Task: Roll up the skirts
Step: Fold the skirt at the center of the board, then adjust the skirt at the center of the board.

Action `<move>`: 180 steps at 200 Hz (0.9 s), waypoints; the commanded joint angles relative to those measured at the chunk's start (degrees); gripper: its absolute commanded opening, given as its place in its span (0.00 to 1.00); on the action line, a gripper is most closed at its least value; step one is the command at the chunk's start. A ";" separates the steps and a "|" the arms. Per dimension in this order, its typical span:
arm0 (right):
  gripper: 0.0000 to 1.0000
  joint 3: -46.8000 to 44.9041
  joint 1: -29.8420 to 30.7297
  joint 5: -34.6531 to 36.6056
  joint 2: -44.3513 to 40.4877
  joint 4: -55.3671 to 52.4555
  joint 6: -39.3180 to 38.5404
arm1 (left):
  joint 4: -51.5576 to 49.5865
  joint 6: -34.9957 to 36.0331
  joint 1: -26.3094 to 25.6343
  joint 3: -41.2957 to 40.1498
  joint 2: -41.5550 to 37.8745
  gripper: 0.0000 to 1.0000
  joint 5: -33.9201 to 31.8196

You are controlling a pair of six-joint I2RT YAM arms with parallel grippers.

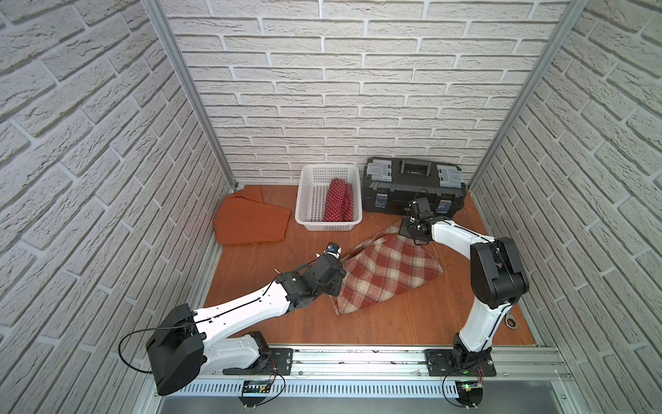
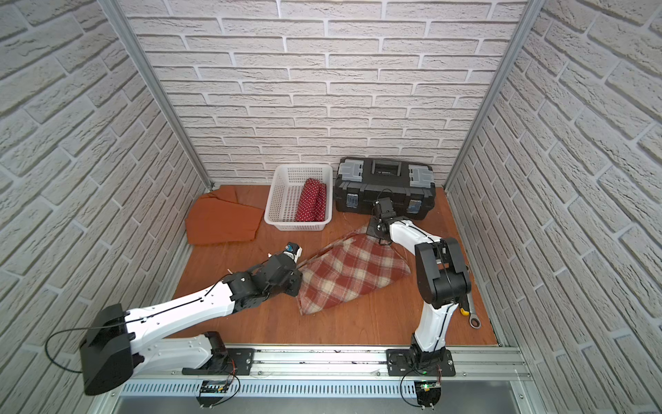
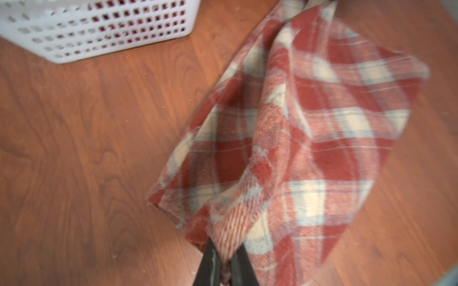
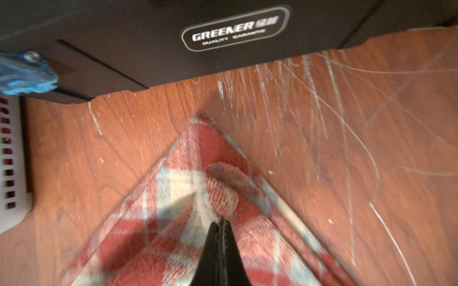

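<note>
Scratched tabletop (image 4: pixel 74 153); wrist view shows right pincer (image 4: pixel 219 222) clamping skirt (image 4: pixel 173 198).

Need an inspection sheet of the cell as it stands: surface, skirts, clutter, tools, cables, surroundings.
Surface: wooden table; scratches in front of the toolbox.
Job's things: plaid skirt unrolled, bunched mid-table; polka-dot skirt rolled, inside the white basket; orange skirt flat, back corner on the left arm's side.
Clutter: toolbox lid down, at the back wall; wrench behind the right arm.
Tools: left tool shut on the plaid skirt's left end; right tool shut on its corner by the toolbox.
Cables: black loop at the left arm's base; thin wire above the right wrist.
Surroundings: brick-pattern walls on three sides; metal rail in front.
</note>
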 commanded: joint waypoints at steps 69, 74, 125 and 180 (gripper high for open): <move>0.02 -1.21 -0.10 1.46 -13.03 1.15 1.23 | 1.86 1.55 -0.78 -0.86 -3.60 0.00 -1.38; 0.02 -0.66 -0.13 1.27 -12.25 1.35 1.20 | 2.47 1.61 0.01 -1.41 -3.74 0.00 -1.38; 0.19 6.58 0.01 -3.23 1.72 2.55 1.23 | 10.03 0.89 9.58 -6.46 1.43 0.36 2.12; 0.38 5.05 1.28 -4.99 3.09 3.70 0.69 | 8.87 -1.31 12.92 -4.81 1.72 0.81 0.54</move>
